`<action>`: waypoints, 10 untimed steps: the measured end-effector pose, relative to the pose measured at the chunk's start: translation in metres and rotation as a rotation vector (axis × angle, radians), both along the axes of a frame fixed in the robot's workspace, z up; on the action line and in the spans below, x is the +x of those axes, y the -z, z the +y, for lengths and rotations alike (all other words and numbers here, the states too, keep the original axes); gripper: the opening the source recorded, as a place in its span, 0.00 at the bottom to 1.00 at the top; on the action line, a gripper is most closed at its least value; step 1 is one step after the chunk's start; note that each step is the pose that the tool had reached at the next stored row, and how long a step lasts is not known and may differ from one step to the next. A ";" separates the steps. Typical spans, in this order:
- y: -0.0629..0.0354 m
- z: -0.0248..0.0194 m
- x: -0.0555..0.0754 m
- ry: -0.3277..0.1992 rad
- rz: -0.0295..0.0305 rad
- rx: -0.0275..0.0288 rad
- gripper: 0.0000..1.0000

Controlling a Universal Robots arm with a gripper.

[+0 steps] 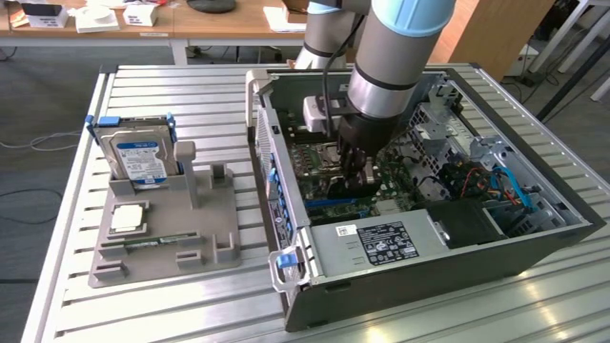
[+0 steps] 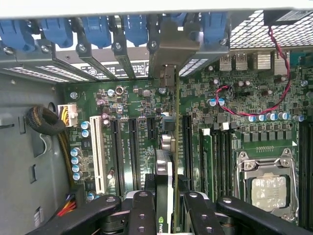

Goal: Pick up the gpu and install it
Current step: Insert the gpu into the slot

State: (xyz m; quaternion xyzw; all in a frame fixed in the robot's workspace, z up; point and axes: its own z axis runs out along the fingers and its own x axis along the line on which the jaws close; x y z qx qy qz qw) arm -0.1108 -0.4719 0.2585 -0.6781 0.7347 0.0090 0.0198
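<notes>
A slatted metal table [image 1: 171, 78] carries an open computer case [image 1: 429, 279] lying on its side, toward the exterior view's right. A grey and pale blue robot arm [image 1: 391, 64] reaches straight down into the case, over the green motherboard [image 2: 234, 98]. A boxy power supply [image 1: 376, 243] with a white label sits at the case's near edge.

On the exterior view's left, well apart from the case, is a grey holder [image 1: 162, 243]. In it a silver hard drive [image 1: 138, 161] with a blue and white label stands upright. A square processor chip [image 1: 127, 218] and a narrow green memory stick [image 1: 143, 243] lie flat nearer the camera.

The gripper [image 2: 164, 198] is partly closed, its 2 black fingers [image 2: 142, 208] clamped on either side of the gpu [image 2: 164, 166]. The gpu stands on edge inside the case, low over the motherboard and in line with the long black slots. Its silver bracket [image 2: 168, 54] meets the rear wall beneath a row of blue latches [image 2: 98, 29]. Whether it is fully seated in a slot cannot be told.
</notes>
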 end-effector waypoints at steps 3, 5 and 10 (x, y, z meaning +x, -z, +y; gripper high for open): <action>0.0015 0.0000 0.000 0.000 0.0001 -0.0001 0.27; 0.0024 0.0000 -0.001 0.000 0.0001 -0.0001 0.27; 0.0033 0.0000 -0.001 0.000 0.0000 -0.0001 0.27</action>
